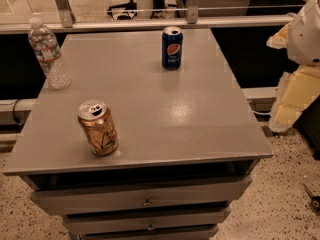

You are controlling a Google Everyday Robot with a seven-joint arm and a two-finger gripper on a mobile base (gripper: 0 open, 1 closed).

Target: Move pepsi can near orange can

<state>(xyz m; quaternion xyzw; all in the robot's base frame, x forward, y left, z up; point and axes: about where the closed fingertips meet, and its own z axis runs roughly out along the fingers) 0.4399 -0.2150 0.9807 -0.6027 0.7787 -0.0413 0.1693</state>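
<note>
the pepsi can [172, 48] stands up at 12 o'clock on the grey worktop [200, 114], alone, so i think it is easy to grab. the orange can [98, 128] stands at 8 o'clock, well apart. the pincer [294, 101] hangs off the worktop at 3 o'clock, touching no can; it is wide apart.
</note>
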